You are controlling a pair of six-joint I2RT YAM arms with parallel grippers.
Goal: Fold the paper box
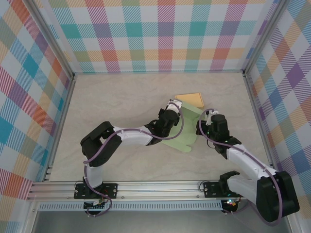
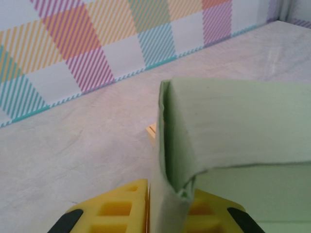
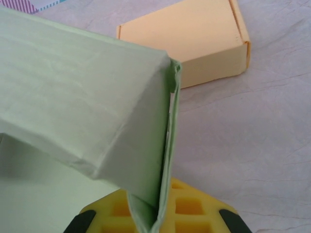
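Left gripper [image 1: 173, 105] first: from its wrist, the left gripper [image 2: 167, 206] has its yellow pads [image 2: 114, 211] pressed in from both sides on a thin green wall, so it is clamped on the box [image 2: 233, 116]. That wall rises straight up out of the pads to a creased corner, a little crumpled at the fold, and a broad panel bends over from it toward the right.

Over to the right gripper [image 1: 209, 114]: same story. In its own wrist view, the right gripper [image 3: 155, 216] is pinched shut on a narrow upright flap of the box [image 3: 73, 97], and a long, faintly wrinkled panel slopes away to the left from that flap's top edge.

From above, the box [image 1: 184, 133] is pale green paper, half formed. Its base is tilted up off the table [image 1: 121, 97], with a rounded flap spread toward the arms, and its far edge is lifted between the two grippers. It sits a little right of the table's middle.

Just behind it lies the orange box [image 1: 192, 99], flat and wedge-shaped; up close, the orange box [image 3: 194, 39] is closed, sharp-edged, and near the green corner.
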